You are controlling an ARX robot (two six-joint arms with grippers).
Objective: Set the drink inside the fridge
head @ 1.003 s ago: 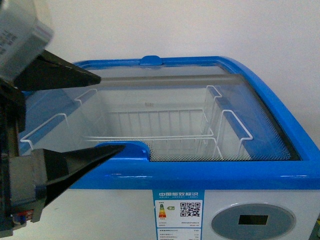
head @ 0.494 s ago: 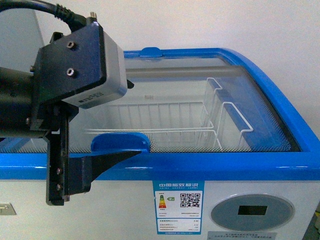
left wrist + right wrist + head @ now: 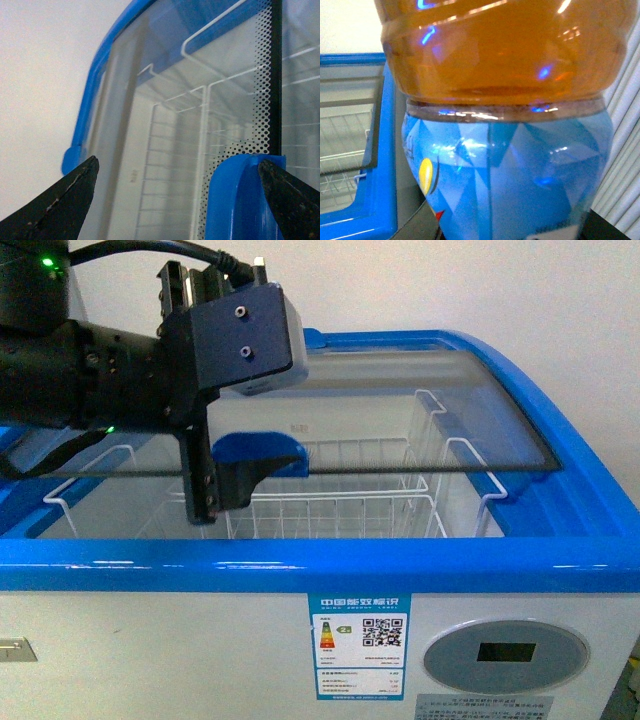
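Lid opening: left gripper [image 3: 177, 162] astride the handle [image 3: 262, 451], drink [image 3: 500, 100] in the right gripper [image 3: 515, 227].
The left gripper, jaws spread, straddles the blue handle of the glass lid [image 3: 420, 430], a hold suited to sliding it. The fridge [image 3: 300, 578] gapes at the front view's lower middle. The drink fills the right wrist view, seemingly clasped by the right gripper, whose fingers are mere dark slivers at the bottom corners. The cap is cropped.

Fridge [image 3: 300, 575] front open; glass lid [image 3: 400, 430] covers rear; wire baskets [image 3: 330, 510] below.
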